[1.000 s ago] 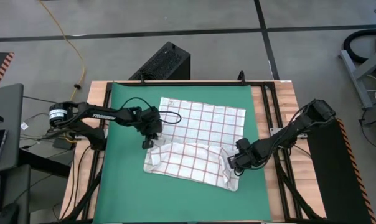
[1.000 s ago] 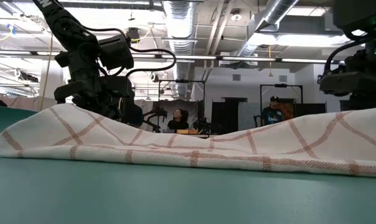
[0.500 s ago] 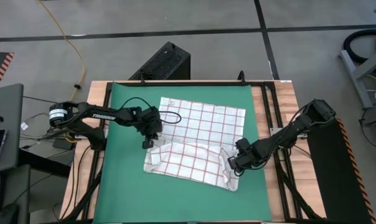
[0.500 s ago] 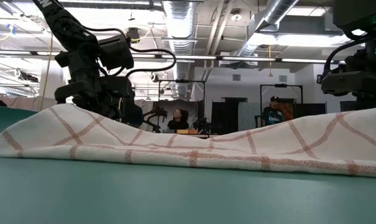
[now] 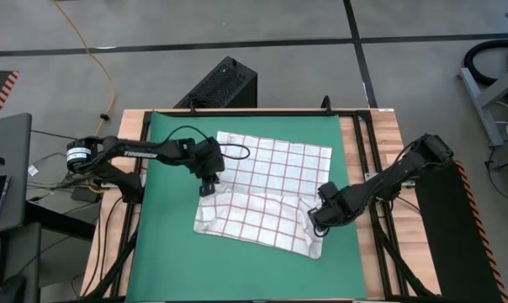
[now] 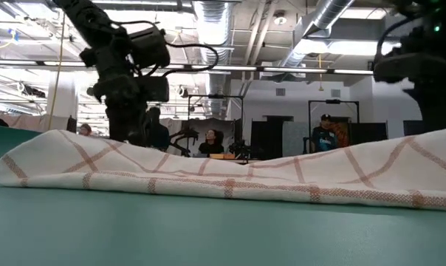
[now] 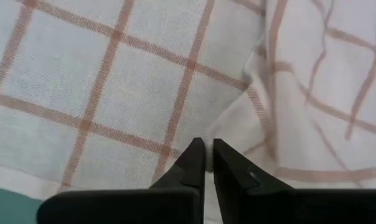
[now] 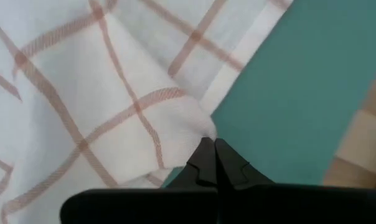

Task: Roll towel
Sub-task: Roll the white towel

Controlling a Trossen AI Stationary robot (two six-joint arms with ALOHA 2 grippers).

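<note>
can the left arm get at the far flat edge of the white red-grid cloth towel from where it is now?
Probably yes. The left gripper, shut, sits at the left side of the white red-grid cloth towel, and only flat cloth and bare green mat lie between it and that far edge. The right gripper, shut on the towel's near fold, is well clear.

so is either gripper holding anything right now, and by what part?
Both are shut on the towel: left gripper on its folded left edge, right gripper on its folded right edge.

mat: green mat (image 5: 166, 168) covering most of the counter
counter: wooden counter (image 5: 397, 126), bare at right edge
floor: black box (image 5: 223, 84) beyond far edge
background: seated person (image 6: 209, 140)
</note>
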